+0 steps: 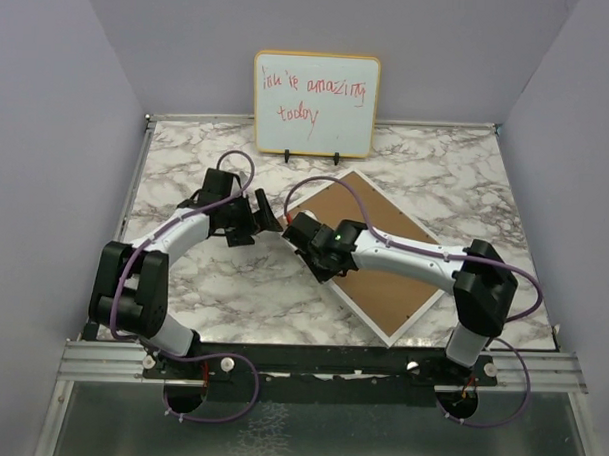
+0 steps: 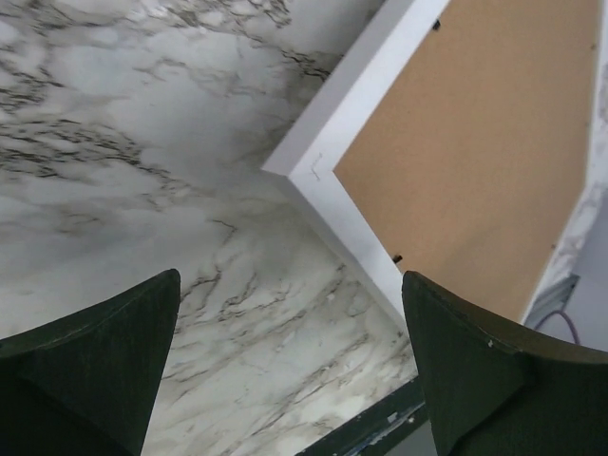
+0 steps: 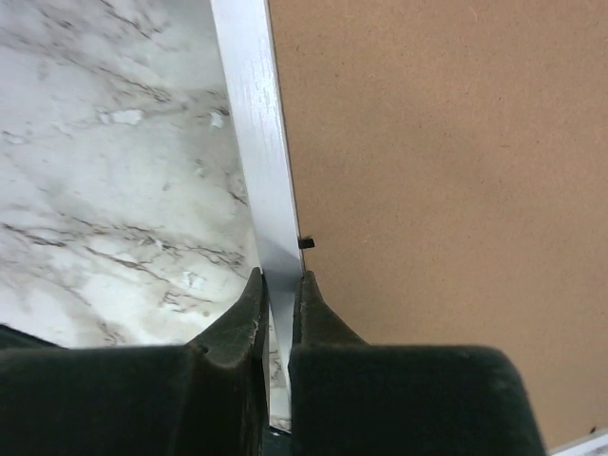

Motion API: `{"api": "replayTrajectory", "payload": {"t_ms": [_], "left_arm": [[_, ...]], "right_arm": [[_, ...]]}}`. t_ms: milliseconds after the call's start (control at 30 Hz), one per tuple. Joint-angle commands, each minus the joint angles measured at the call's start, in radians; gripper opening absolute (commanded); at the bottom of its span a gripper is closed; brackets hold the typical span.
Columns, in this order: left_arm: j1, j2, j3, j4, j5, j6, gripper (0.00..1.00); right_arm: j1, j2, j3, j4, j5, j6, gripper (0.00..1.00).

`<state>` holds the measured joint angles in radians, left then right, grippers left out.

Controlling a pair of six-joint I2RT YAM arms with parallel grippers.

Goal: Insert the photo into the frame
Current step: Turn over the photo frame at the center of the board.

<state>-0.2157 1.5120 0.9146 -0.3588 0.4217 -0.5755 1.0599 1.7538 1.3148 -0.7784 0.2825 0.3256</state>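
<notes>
The right gripper [image 3: 275,285] is pinching, nearly closed, the rim of the frame [image 3: 249,123] lying back-up on the table [image 1: 232,286], the left gripper [image 2: 290,280] is hanging wide open, empty; the photo is not showing; so narrow a hold is risking a slip on lifting

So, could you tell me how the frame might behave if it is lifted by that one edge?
Probably stiff: the frame has a straight rim and a flat brown backing board. Pinched on one thin edge by the right end effector, it may pivot or swing down. The smooth rim could slip.
</notes>
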Motion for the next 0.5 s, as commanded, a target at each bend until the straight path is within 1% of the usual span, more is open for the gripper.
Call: {"api": "replayTrajectory", "payload": {"t_ms": [0,133,233,300,367,400,467], "left_arm": [[-0.018,-0.020,-0.086,0.225,0.176,-0.096,0.99],[-0.043,-0.003,-0.139,0.342,0.204,-0.174,0.99],[-0.070,0.020,-0.174,0.461,0.220,-0.271,0.99],[-0.096,0.025,-0.208,0.564,0.220,-0.349,0.96],[-0.123,0.021,-0.226,0.630,0.222,-0.409,0.90],[-0.142,0.015,-0.224,0.632,0.216,-0.422,0.85],[-0.158,-0.004,-0.224,0.623,0.192,-0.450,0.73]], "right_arm": [[0.002,-0.027,0.067,0.008,-0.069,0.018,0.01],[0.000,-0.015,0.094,0.022,-0.095,0.031,0.01],[0.001,-0.009,0.112,0.030,-0.112,0.046,0.01],[0.001,-0.004,0.126,0.038,-0.119,0.057,0.01],[0.001,0.009,0.146,0.033,-0.119,0.071,0.01],[0.000,0.017,0.160,0.024,-0.116,0.079,0.01],[0.001,0.032,0.181,0.010,-0.103,0.100,0.01]]}}
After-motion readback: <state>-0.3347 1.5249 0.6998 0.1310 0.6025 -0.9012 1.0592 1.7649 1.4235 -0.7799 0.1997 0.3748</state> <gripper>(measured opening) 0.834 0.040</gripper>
